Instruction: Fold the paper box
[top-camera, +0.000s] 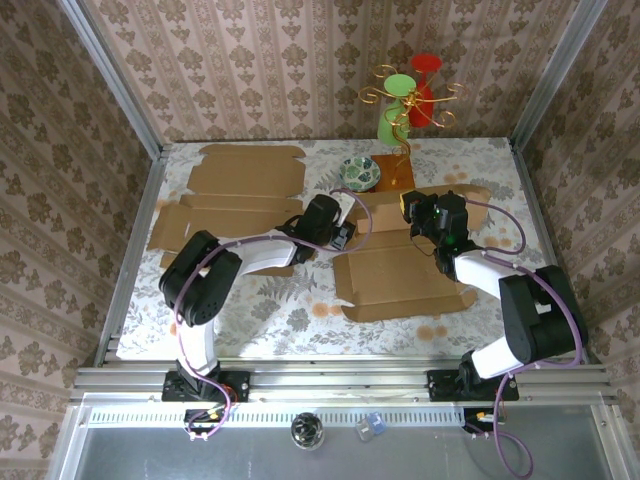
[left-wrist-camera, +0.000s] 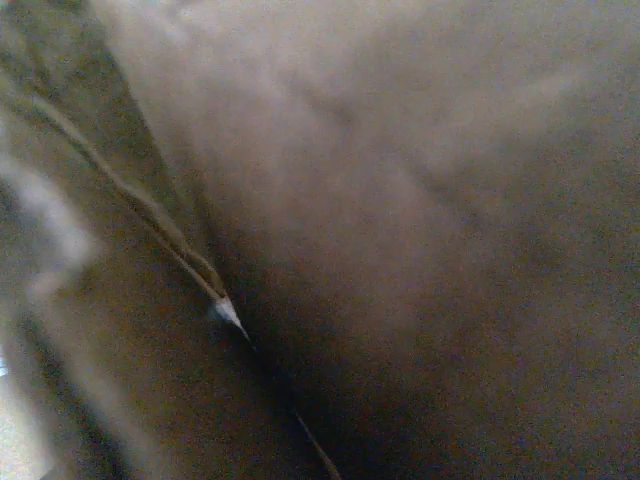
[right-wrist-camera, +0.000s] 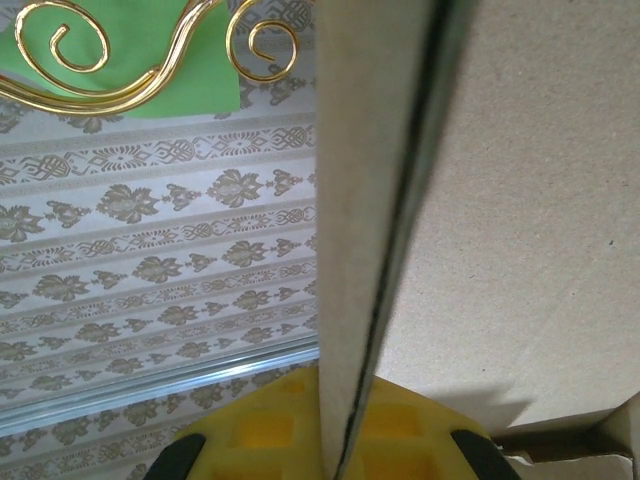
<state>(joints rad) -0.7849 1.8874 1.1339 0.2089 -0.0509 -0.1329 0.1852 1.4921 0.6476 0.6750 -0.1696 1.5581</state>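
The brown paper box (top-camera: 400, 275) lies partly opened out at the table's middle, with its back panel (top-camera: 385, 215) raised between the two grippers. My left gripper (top-camera: 344, 232) is at the box's left back corner. In the left wrist view, blurred brown cardboard (left-wrist-camera: 420, 200) presses close and hides the fingers. My right gripper (top-camera: 415, 212) is at the back right of the box. In the right wrist view a doubled cardboard flap (right-wrist-camera: 365, 200) runs edge-on up the middle of my right gripper (right-wrist-camera: 322, 455), whose fingers (right-wrist-camera: 178, 458) are closed on it from either side.
A second flat cardboard blank (top-camera: 240, 190) lies at the back left. A patterned bowl (top-camera: 360, 173) and a gold wire stand (top-camera: 405, 110) holding green and red cups sit at the back centre, just behind the box. Patterned walls close in on three sides.
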